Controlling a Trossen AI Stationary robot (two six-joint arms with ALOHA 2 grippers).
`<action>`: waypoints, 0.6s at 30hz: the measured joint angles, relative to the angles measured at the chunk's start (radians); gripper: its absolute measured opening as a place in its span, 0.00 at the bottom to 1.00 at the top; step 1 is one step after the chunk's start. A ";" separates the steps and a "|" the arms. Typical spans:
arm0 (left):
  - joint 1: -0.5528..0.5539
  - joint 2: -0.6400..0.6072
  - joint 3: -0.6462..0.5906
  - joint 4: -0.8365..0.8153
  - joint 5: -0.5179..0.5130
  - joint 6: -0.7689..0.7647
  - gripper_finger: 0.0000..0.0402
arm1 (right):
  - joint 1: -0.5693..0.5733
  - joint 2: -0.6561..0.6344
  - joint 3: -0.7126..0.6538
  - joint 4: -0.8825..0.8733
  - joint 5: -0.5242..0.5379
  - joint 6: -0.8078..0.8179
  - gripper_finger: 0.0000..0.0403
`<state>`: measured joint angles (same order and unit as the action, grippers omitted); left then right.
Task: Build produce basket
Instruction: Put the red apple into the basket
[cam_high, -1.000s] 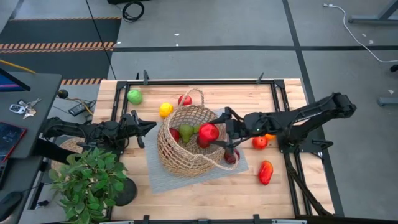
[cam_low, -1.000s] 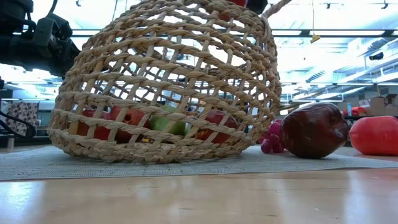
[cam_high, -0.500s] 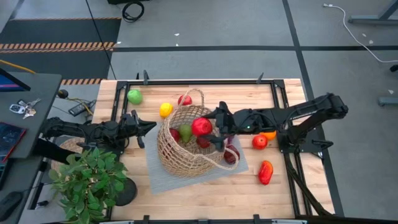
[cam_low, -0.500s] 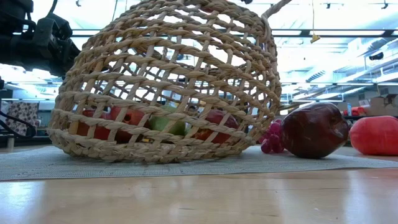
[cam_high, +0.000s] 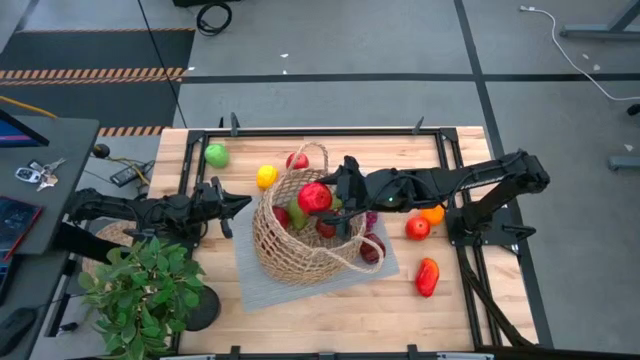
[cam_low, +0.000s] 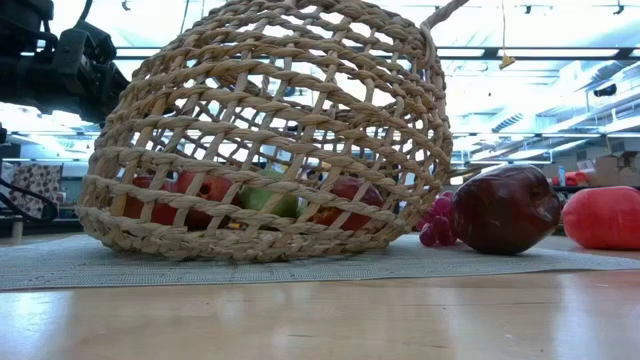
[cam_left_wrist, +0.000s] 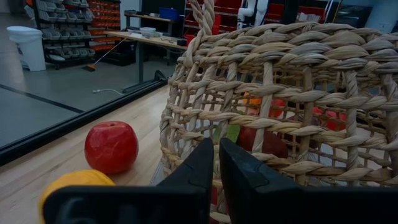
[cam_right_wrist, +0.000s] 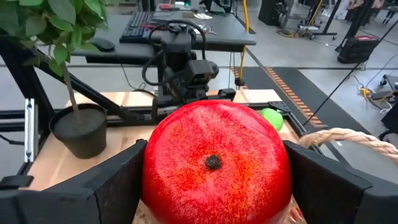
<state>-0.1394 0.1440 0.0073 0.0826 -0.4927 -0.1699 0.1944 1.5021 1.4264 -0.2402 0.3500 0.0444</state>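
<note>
The tan wicker basket (cam_high: 300, 235) (cam_low: 265, 140) stands on the grey mat (cam_high: 255, 285), with a green pear (cam_high: 298, 214) and red fruits inside. My right gripper (cam_high: 322, 198) (cam_right_wrist: 214, 186) hangs over the basket's opening, shut on a red apple (cam_high: 314, 197). My left gripper (cam_high: 243, 204) (cam_left_wrist: 215, 155) is shut and level at the basket's left wall (cam_left_wrist: 273, 106); whether it touches the wall I cannot tell. A green apple (cam_high: 216, 154), lemon (cam_high: 266, 176) and red apple (cam_high: 297, 160) lie on the far side of the table. My right gripper holds the red apple (cam_right_wrist: 214, 162) pinched between its two fingers (cam_right_wrist: 115, 183), one on each side of its round body. The fingers come level from the table's right. The apple is lifted clear above the basket's opening.
To the right of the basket lie an orange (cam_high: 432, 215), a small red fruit (cam_high: 417, 228) and a red pepper (cam_high: 427, 277). A dark red fruit (cam_high: 372, 250) (cam_low: 505, 208) and purple grapes (cam_low: 437, 225) rest on the mat. A potted plant (cam_high: 145, 290) stands at the near left corner.
My right gripper has carried the red apple toward the table's left and slightly toward the far edge, from the basket's right rim to above its opening. It has stayed shut on the apple. The basket has kept still.
</note>
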 joint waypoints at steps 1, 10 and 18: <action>0.000 0.000 0.000 0.000 0.000 0.000 0.08 | 0.000 -0.001 0.000 -0.007 0.000 0.000 0.87; 0.000 0.000 0.000 0.000 0.000 0.000 0.10 | 0.013 -0.008 0.000 -0.021 -0.003 -0.004 0.87; 0.000 0.000 0.000 0.001 0.000 0.000 0.08 | 0.013 -0.057 -0.001 -0.011 -0.009 -0.092 0.87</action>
<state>-0.1396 0.1436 0.0071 0.0831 -0.4927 -0.1699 0.2073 1.4453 1.4258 -0.2509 0.3414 -0.0478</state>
